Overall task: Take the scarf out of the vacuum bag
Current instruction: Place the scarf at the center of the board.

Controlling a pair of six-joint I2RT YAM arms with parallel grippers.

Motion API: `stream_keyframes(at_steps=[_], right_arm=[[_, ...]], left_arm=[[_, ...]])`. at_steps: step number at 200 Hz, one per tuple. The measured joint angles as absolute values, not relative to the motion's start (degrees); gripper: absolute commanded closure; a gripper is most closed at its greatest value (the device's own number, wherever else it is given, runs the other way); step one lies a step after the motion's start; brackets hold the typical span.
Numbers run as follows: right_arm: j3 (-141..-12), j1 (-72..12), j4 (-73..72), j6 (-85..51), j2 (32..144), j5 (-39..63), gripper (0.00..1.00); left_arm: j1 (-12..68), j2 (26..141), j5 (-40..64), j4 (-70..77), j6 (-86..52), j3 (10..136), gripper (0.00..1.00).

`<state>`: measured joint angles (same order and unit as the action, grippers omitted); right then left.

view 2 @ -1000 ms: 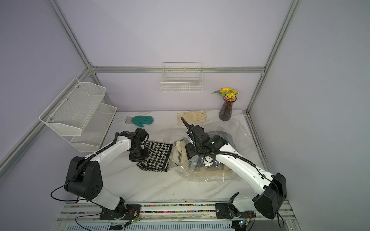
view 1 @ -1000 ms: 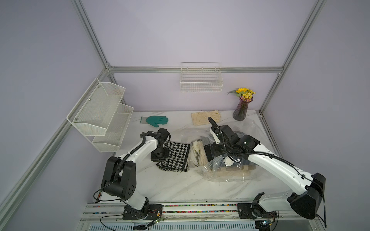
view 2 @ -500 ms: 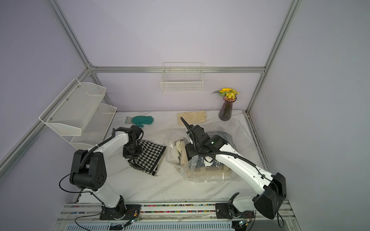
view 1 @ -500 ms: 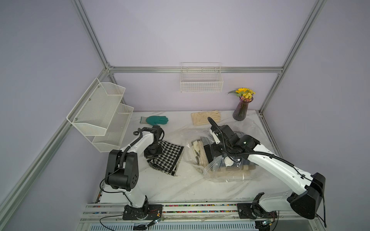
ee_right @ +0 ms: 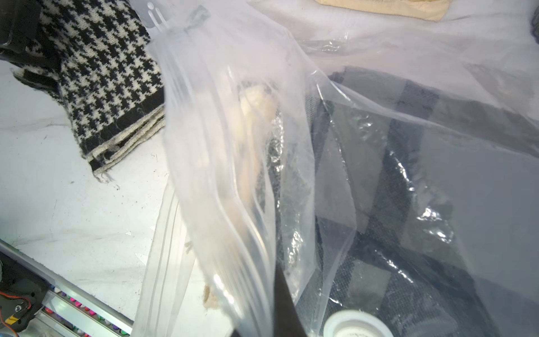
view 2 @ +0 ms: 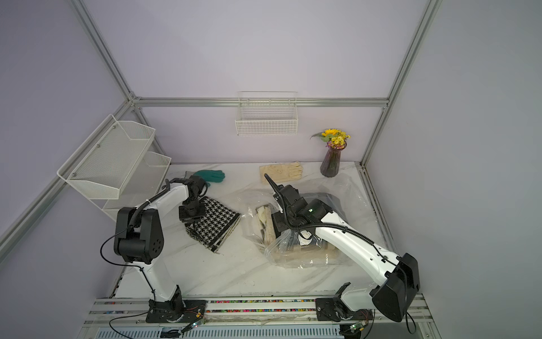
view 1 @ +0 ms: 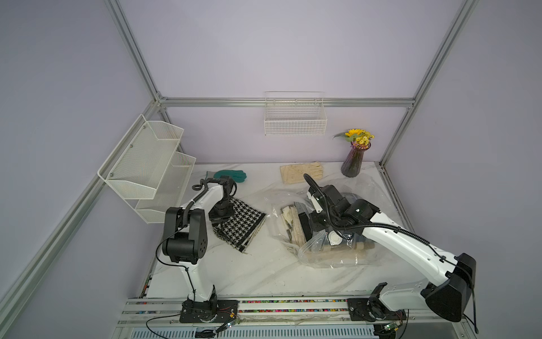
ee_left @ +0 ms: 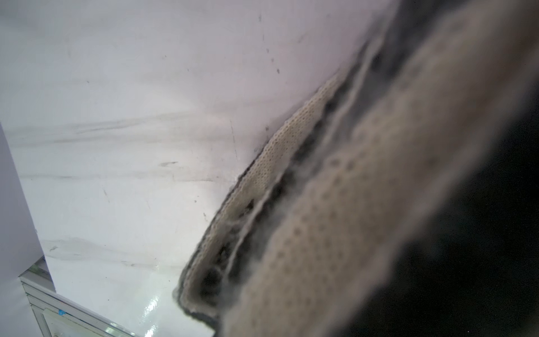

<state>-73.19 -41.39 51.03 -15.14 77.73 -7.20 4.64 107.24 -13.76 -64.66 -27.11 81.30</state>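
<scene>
Black-and-white scarf [view 1: 239, 224] lies clear of the vacuum bag [view 1: 316, 249] on the tabletop [view 1: 249, 273], its edge pinched by the left gripper [view 1: 220, 218]. Right gripper [view 1: 312, 227] clamps the bag's mouth; only releasing seems left

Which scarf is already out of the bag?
The black-and-white houndstooth scarf, held by the left pincer: it lies on the table beside the bag. The cream cloth and the dark checked cloth are inside the plastic.
</scene>
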Motion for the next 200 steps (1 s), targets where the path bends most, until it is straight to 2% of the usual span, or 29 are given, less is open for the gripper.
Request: stream_keyframes(at_steps=[77,131,200], right_arm=[[-73.2,-41.4,51.0,-15.1,77.1,-8.0,0.94],[-73.1,-41.4,51.0,-15.1,77.0,-8.1,0.94],[-73.1,-41.4,51.0,-15.1,77.0,-8.1,0.94]], left_arm=[[3.1,112.7,-25.1,-67.1,-22.5,92.9,1.0],[2.9,116.3,-35.3,-69.1,-19.7,96.7,1.0],[0.7,118.2,-35.7,-68.4,-21.5,101.1,1.0]])
